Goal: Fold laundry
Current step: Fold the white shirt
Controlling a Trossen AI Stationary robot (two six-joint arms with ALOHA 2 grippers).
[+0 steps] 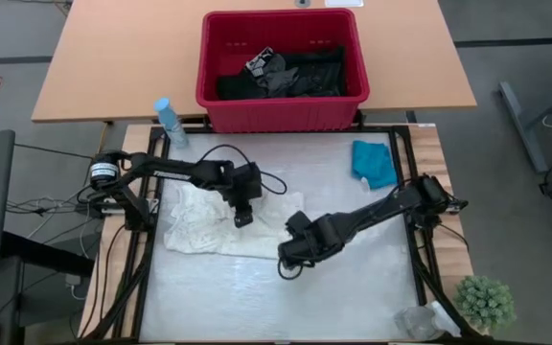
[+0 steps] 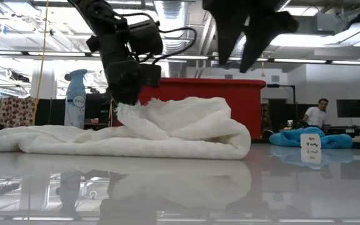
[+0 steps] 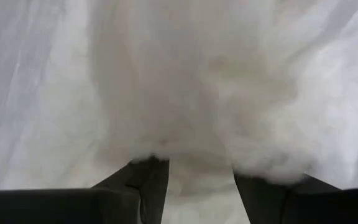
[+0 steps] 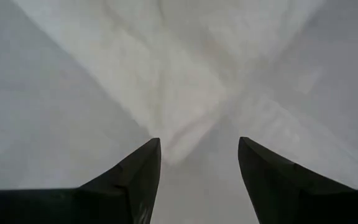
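White garment (image 2: 167, 128): left gripper (image 3: 199, 180) is part open at it in wrist view; right gripper (image 4: 199, 155) jaws apart.

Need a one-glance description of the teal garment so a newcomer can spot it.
Start at the red basket at the table's far edge, then drop to the white work mat just in front of it. The teal garment lies crumpled at the mat's far right corner, clear of both arms. It is the only blue-green cloth; the white garment lies mid-mat.
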